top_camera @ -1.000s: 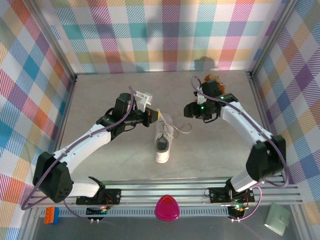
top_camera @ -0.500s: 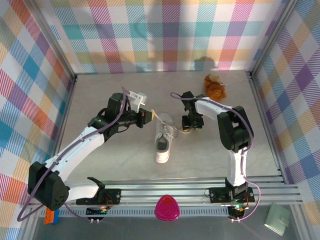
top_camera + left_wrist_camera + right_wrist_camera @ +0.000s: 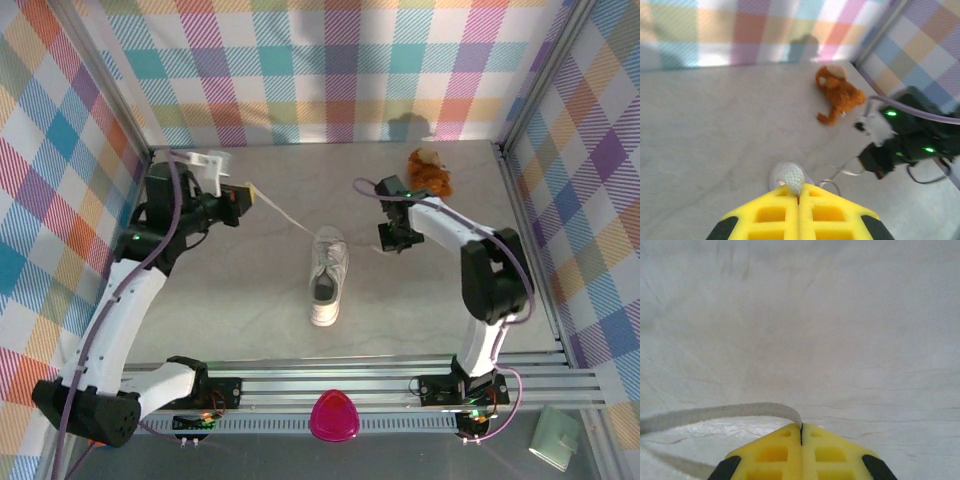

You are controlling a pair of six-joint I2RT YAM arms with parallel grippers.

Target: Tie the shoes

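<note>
The white sneaker lies in the middle of the table, toe toward the back wall. My left gripper is far to its back left, shut on one white lace that runs taut from the shoe. In the left wrist view the yellow fingers pinch that lace, with the shoe blurred behind. My right gripper sits low just right of the shoe, shut on the other lace. In the right wrist view that lace curves left from the closed gripper.
A brown-and-white plush toy lies at the back right, close behind the right arm; it is also in the left wrist view. Plaid walls enclose the table on three sides. A pink dome sits on the front rail.
My left gripper has pulled back and far to the left, drawing its lace out straight from the shoe. The right gripper has shifted slightly right and closed on its lace near the table.
</note>
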